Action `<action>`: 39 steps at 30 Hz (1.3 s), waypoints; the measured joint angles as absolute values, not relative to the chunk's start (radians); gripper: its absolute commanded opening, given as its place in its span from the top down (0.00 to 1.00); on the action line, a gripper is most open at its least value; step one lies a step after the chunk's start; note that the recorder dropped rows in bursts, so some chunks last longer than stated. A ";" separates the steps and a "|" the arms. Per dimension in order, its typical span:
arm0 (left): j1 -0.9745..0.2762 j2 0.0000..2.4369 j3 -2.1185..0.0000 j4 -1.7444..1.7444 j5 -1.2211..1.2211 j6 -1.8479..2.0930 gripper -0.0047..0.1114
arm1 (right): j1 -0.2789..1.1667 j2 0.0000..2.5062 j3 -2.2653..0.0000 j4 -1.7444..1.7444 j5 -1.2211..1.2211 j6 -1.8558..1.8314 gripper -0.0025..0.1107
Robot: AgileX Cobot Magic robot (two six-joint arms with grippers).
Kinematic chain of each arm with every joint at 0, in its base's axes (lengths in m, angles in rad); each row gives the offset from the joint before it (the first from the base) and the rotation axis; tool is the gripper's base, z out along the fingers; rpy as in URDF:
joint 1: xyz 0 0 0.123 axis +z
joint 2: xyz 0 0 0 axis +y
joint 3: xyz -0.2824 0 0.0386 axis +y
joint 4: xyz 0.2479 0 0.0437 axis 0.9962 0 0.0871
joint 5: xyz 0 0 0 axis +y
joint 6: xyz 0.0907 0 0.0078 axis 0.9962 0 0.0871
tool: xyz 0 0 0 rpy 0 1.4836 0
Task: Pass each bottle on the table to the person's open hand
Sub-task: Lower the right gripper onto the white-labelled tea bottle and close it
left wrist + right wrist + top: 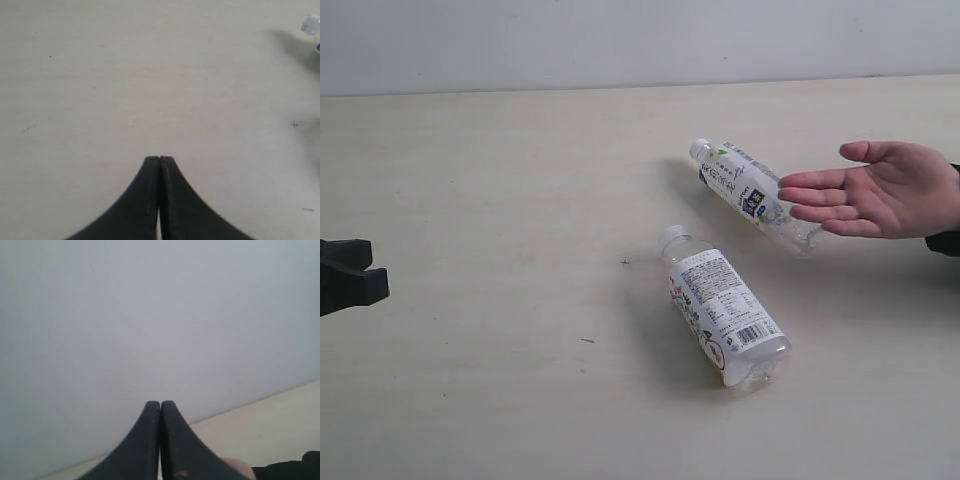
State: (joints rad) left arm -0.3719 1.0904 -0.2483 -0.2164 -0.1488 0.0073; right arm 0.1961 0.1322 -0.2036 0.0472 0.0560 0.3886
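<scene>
Two white-capped clear bottles lie on the cream table. The nearer bottle lies at centre right, cap pointing to the back left. The farther bottle rests just left of the person's open hand, which reaches in palm-up from the right. Only that bottle's cap shows in the left wrist view. My left gripper is shut and empty at the far left, well away from the bottles. My right gripper is shut, empty, and faces the wall.
A pale wall rises behind the table's back edge. A small dark speck marks the table left of the nearer bottle. Bare table lies ahead of the left gripper. A bit of skin shows beside the right gripper.
</scene>
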 measured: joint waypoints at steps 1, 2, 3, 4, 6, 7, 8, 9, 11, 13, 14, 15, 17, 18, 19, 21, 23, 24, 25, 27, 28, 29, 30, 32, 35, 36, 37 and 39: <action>-0.372 1.090 -0.248 -0.216 -0.149 0.007 0.96 | 0.196 0.183 -0.256 0.047 0.093 0.389 0.98; -0.372 1.090 -0.248 -0.216 -0.149 0.007 0.96 | 0.196 0.240 -0.312 0.047 0.136 0.387 0.98; -0.372 1.090 -0.248 -0.216 -0.149 0.007 0.96 | 0.196 0.302 -0.372 0.047 0.174 0.381 0.98; -0.372 1.090 -0.248 -0.216 -0.149 0.007 0.96 | 0.196 0.368 -0.434 0.047 0.226 0.368 0.98; -0.372 1.090 -0.248 -0.216 -0.149 0.007 0.96 | 0.196 0.491 -0.547 0.049 0.333 0.335 0.98; -0.372 1.090 -0.248 -0.216 -0.149 0.007 0.96 | 0.196 0.560 -0.608 0.051 0.399 0.313 0.98; -0.372 1.090 -0.248 -0.216 -0.149 0.007 0.96 | 0.196 0.628 -0.669 0.060 0.472 0.283 0.98; -0.372 1.090 -0.248 -0.216 -0.149 0.007 0.96 | 0.196 0.682 -0.717 0.075 0.550 0.251 0.98; -0.372 1.090 -0.248 -0.216 -0.149 0.007 0.96 | 0.196 0.808 -0.825 0.135 0.710 0.156 0.98; -0.372 1.090 -0.248 -0.216 -0.149 0.007 0.96 | 0.196 0.910 -0.909 0.211 0.837 0.060 0.98; -0.372 1.090 -0.248 -0.216 -0.149 0.007 0.96 | 0.196 1.013 -0.955 0.300 0.948 -0.021 0.98; -0.372 1.090 -0.248 -0.216 -0.149 0.007 0.96 | 0.203 1.060 -0.970 0.343 0.999 -0.060 0.98; -0.372 1.090 -0.248 -0.216 -0.149 0.007 0.96 | 0.259 1.178 -0.981 0.365 1.093 -0.106 0.98; -0.372 1.090 -0.248 -0.216 -0.149 0.007 0.96 | 0.293 1.214 -0.981 0.342 1.108 -0.101 0.98; -0.372 1.090 -0.248 -0.216 -0.148 0.007 0.96 | 0.355 1.273 -0.981 0.291 1.117 -0.066 0.98; -0.372 1.090 -0.248 -0.216 -0.146 0.007 0.96 | 0.478 1.349 -0.981 0.212 1.111 0.000 0.98; -0.372 1.090 -0.248 -0.216 -0.146 0.007 0.96 | 0.578 1.418 -0.981 0.170 1.063 0.041 0.98; -0.372 1.090 -0.248 -0.216 -0.146 0.007 0.96 | 0.620 1.450 -0.981 0.162 1.034 0.047 0.98; -0.372 1.090 -0.248 -0.216 -0.146 0.007 0.96 | 0.654 1.485 -0.984 0.149 0.993 0.050 0.98; -0.372 1.090 -0.248 -0.216 -0.146 0.007 0.96 | 0.689 1.525 -0.988 0.138 0.934 0.054 0.94; -0.372 1.090 -0.248 -0.216 -0.146 0.007 0.96 | 0.706 1.555 -0.989 0.130 0.894 0.052 0.91; -0.372 1.090 -0.248 -0.216 -0.146 0.007 0.96 | 0.709 1.571 -0.989 0.128 0.884 0.052 0.88; -0.372 1.090 -0.248 -0.216 -0.146 0.007 0.96 | 0.711 1.586 -0.989 0.126 0.880 0.048 0.80; -0.372 1.090 -0.248 -0.216 -0.146 0.007 0.96 | 0.711 1.616 -0.989 0.122 0.874 0.034 0.61; -0.372 1.090 -0.248 -0.216 -0.146 0.007 0.96 | 0.711 1.637 -0.989 0.120 0.855 0.000 0.24; -0.372 1.090 -0.248 -0.216 -0.146 0.007 0.96 | 0.711 1.637 -0.989 0.120 0.851 -0.014 0.20; -0.372 1.090 -0.248 -0.216 -0.146 0.007 0.96 | 0.711 1.637 -0.989 0.118 0.848 -0.024 0.19; -0.372 1.090 -0.248 -0.216 -0.146 0.007 0.96 | 0.711 1.639 -0.989 0.118 0.842 -0.039 0.20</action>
